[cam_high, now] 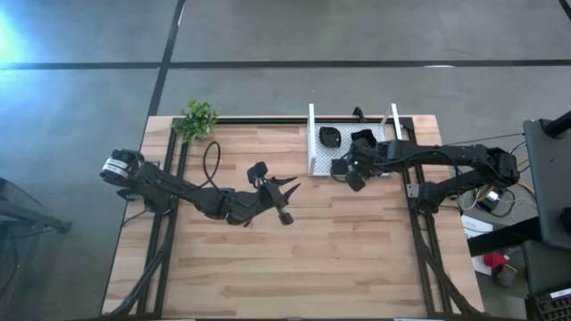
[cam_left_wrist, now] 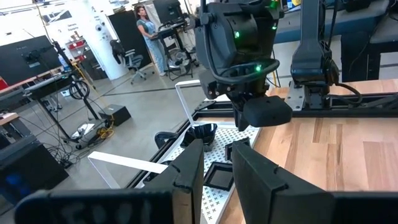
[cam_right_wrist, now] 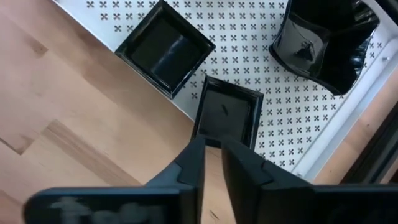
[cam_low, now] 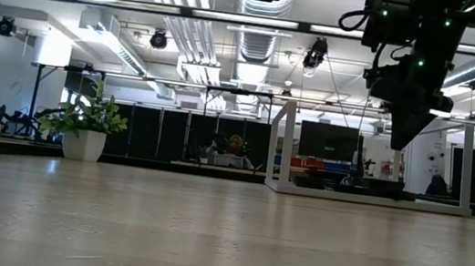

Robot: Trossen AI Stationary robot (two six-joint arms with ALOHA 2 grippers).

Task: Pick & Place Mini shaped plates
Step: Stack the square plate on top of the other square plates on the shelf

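Note:
A white mesh tray (cam_high: 314, 134) stands at the table's far right. On its floor (cam_right_wrist: 261, 37) lie a square black mini plate (cam_right_wrist: 165, 53) and an irregular glossy one (cam_right_wrist: 323, 40). My right gripper (cam_right_wrist: 211, 162) hangs over the tray's near-left corner, slightly open above another square mini plate (cam_right_wrist: 227, 118), which also shows in the left wrist view lying on the tray. My left gripper (cam_high: 284, 198) is open over the table's middle, left of the tray and touching nothing. Its fingers (cam_left_wrist: 186, 168) point toward the tray. My right gripper holds nothing between its two fingers. The fingers come from above, pointing down. The plate (cam_low: 402, 118) lies on the tray's floor, below the fingertips.
A small potted plant (cam_high: 196, 118) stands at the far edge, left of the tray. The tray's upright walls (cam_low: 281, 148) rise on its left and right sides. Bare wooden tabletop (cam_high: 339, 250) spreads across the near half. People stand in the room beyond.

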